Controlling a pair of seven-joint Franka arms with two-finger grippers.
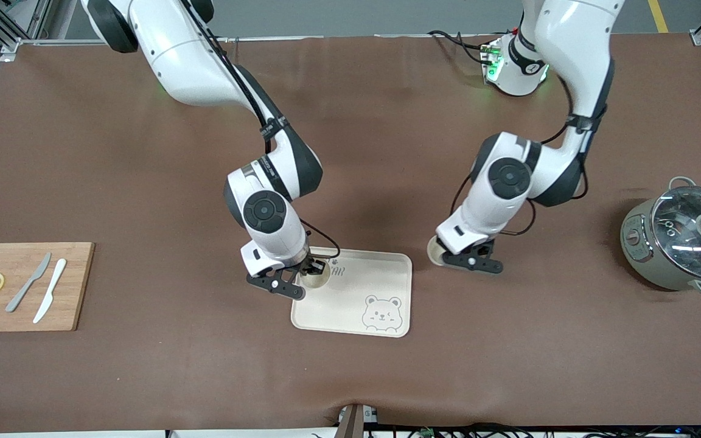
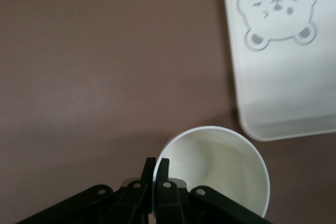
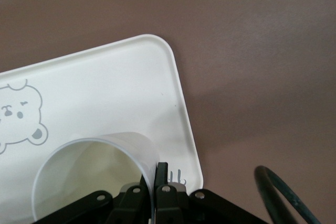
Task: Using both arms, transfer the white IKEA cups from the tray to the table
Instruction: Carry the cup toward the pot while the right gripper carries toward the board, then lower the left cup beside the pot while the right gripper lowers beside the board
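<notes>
Meanwhile, the right gripper (image 1: 309,275) pinched the rim of one cup (image 1: 315,278) over the tray (image 1: 381,277), at its corner nearest the right arm's base. The left gripper (image 1: 469,258) was clamped on the second cup (image 1: 435,250), just beside the tray, over the bare table (image 1: 143,182).

Cutting board (image 1: 25,286) with knives, lemon slices; lidded pot (image 1: 679,240); bear tray (image 1: 353,295).

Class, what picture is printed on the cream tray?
A bear's face outline on the tray, clearest in the left wrist view.
</notes>
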